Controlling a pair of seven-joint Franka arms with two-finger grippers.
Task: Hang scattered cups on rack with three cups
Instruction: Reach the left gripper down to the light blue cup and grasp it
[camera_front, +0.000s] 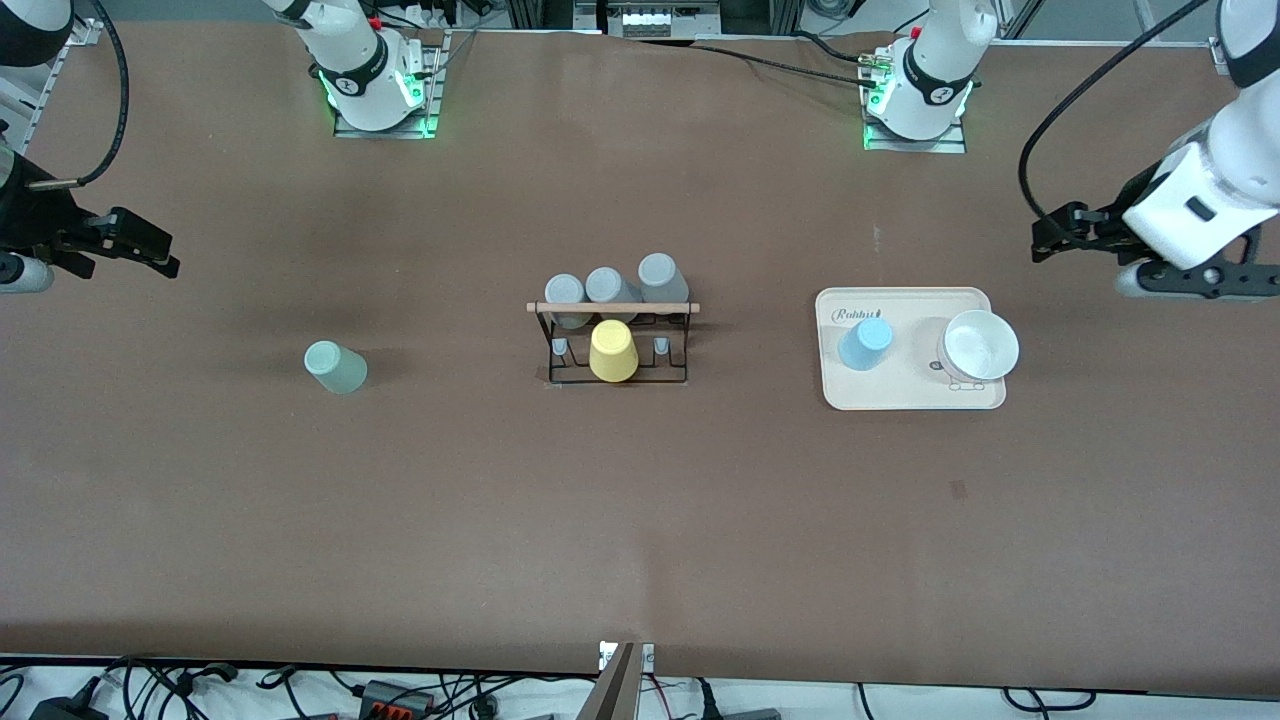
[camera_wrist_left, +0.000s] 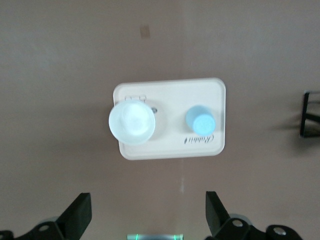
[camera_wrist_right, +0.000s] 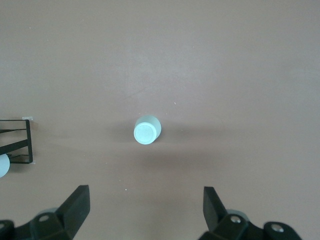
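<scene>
Seeing my cream tray holding light blue cup and white bowl; rack carrying three grey cups and yellow cup; both grippers spread, empty.

Cups lying scattered around the rack

A mint green cup is sitting toward the right arm's end from the rack; a light blue cup is standing on the cream tray toward the left arm's end. Both grippers are hanging over the table ends.

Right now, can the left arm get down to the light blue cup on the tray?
Probably yes. The left gripper hangs open and empty at its end of the table, and the light blue cup stands alone on the cream tray, apart from the white bowl.
</scene>
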